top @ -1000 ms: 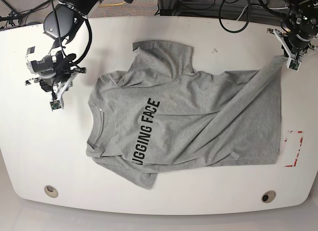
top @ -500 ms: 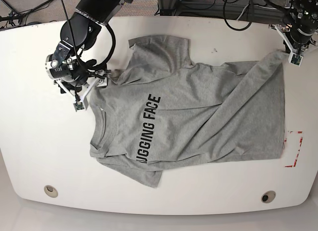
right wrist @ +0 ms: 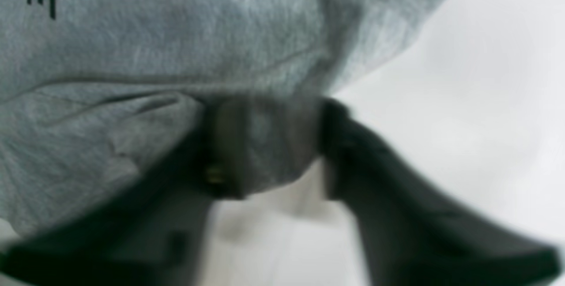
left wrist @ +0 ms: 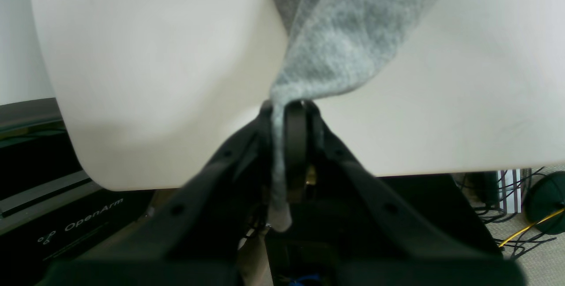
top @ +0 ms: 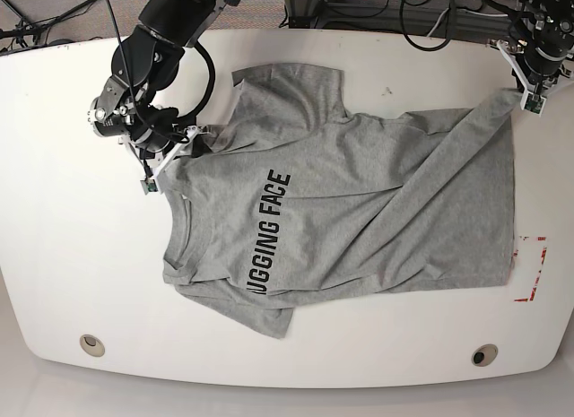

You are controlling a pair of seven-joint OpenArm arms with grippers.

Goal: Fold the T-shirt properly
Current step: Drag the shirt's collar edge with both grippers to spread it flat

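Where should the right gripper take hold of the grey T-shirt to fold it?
Probably at the T-shirt shoulder edge beside the collar, coming from the bare table side. The right gripper is already there, and cloth bunches between its open jaws.

One T-shirt [top: 359, 202], two tools, one table [top: 54, 256].

A white table [top: 72, 256] carries the spread grey T-shirt [top: 377, 211].
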